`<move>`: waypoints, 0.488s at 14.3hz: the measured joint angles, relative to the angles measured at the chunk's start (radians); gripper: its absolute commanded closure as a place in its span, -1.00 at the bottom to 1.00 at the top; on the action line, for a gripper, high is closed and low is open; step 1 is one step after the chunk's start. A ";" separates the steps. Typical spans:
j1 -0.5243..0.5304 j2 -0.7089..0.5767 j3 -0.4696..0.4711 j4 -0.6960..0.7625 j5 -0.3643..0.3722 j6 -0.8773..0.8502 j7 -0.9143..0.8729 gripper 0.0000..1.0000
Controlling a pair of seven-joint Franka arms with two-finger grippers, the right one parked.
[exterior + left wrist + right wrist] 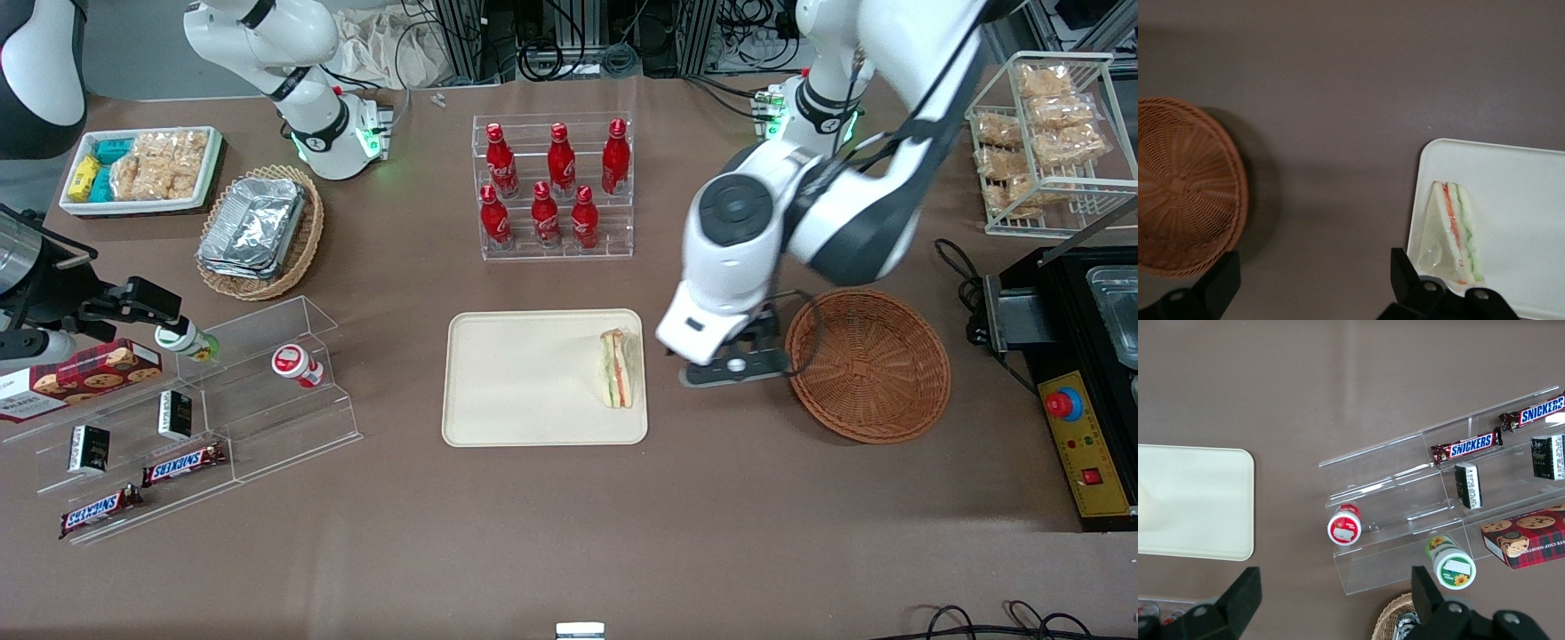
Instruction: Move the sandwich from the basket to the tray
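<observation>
The sandwich [620, 368], a clear-wrapped wedge with orange and green layers, lies on the cream tray [524, 382] at its edge nearest the basket. It also shows in the left wrist view [1454, 232] on the tray [1518, 200]. The round reddish-brown wicker basket [867, 364] is empty; it also shows in the left wrist view [1181, 190]. My left gripper [733, 364] hangs above the bare table between tray and basket. Its fingers [1408, 273] are wide apart and hold nothing.
A clear rack of red cola bottles [553, 187] stands farther from the front camera than the tray. A black box with a red button [1080, 418] sits at the working arm's end. A clear stepped shelf of snacks [204, 400] lies toward the parked arm's end.
</observation>
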 measured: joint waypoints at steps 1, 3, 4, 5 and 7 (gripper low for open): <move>0.016 -0.027 0.000 -0.001 -0.010 -0.024 0.000 -1.00; 0.030 -0.068 0.000 -0.003 -0.019 -0.060 -0.001 -1.00; 0.035 -0.085 0.000 -0.005 -0.028 -0.067 -0.001 -1.00; 0.042 -0.102 0.000 -0.005 -0.046 -0.080 -0.001 -1.00; 0.069 -0.140 0.000 -0.006 -0.082 -0.110 0.022 -1.00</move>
